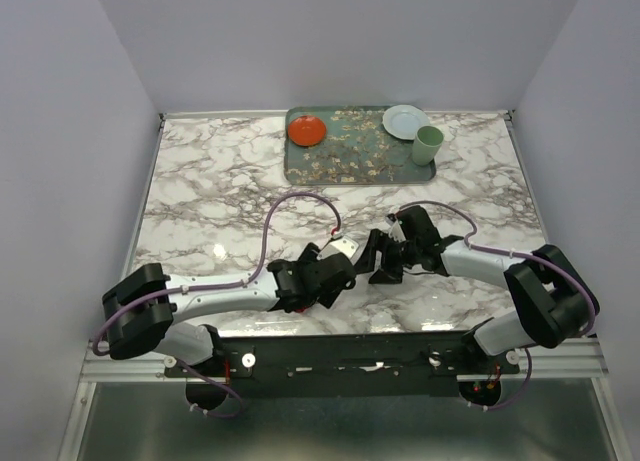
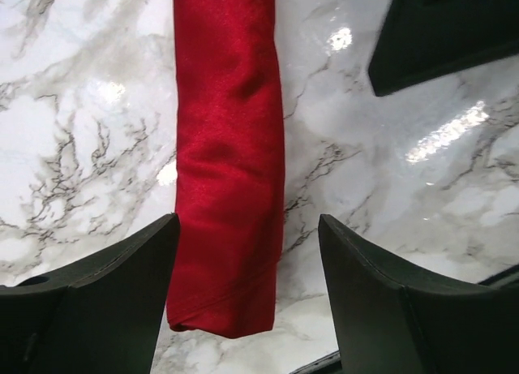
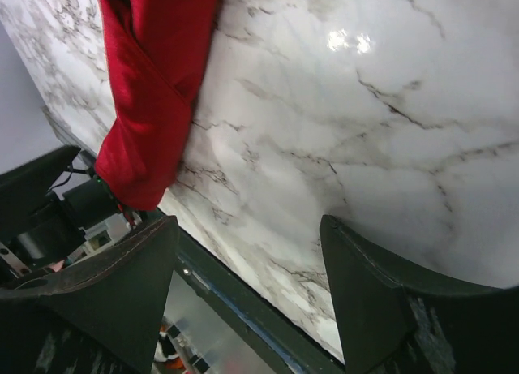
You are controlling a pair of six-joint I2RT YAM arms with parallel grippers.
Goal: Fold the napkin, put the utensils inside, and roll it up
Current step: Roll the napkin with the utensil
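Note:
The napkin is a bright red cloth rolled into a long tube, lying flat on the marble table. My left gripper is open and straddles the roll's near end; the cloth lies against the left finger with a gap to the right finger. My right gripper is open with nothing between its fingers, over the bare marble, and the napkin lies apart from it at upper left. In the top view both grippers meet near the front middle and cover the napkin. The utensils are out of view.
A patterned tray at the back holds an orange-red plate, a white plate and a pale green cup. The table's front edge runs in front of my right gripper. Part of the right gripper shows in the left wrist view.

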